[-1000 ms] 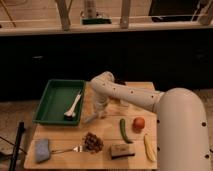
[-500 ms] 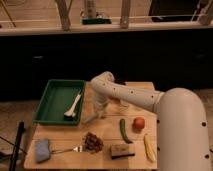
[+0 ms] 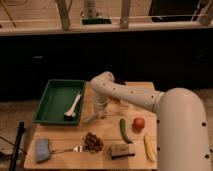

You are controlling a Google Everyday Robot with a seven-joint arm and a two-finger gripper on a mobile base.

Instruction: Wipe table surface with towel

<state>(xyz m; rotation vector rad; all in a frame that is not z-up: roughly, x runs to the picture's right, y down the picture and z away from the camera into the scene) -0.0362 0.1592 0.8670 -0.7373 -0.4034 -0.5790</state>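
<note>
The light tan wooden table surface (image 3: 107,132) fills the middle of the view. My gripper (image 3: 100,111) hangs at the end of the white arm (image 3: 131,95), pointing down at the table just right of the green tray (image 3: 50,100). A pale piece (image 3: 92,119) lies at its tip on the wood; I cannot tell what it is. A blue-grey folded cloth or pad (image 3: 42,150) lies at the table's front left corner, far from the gripper.
A white utensil (image 3: 73,106) lies in the tray. On the table are a fork (image 3: 67,149), a brown cluster (image 3: 92,141), a green vegetable (image 3: 124,131), a red fruit (image 3: 139,122), a banana (image 3: 149,147) and a brown block (image 3: 120,151).
</note>
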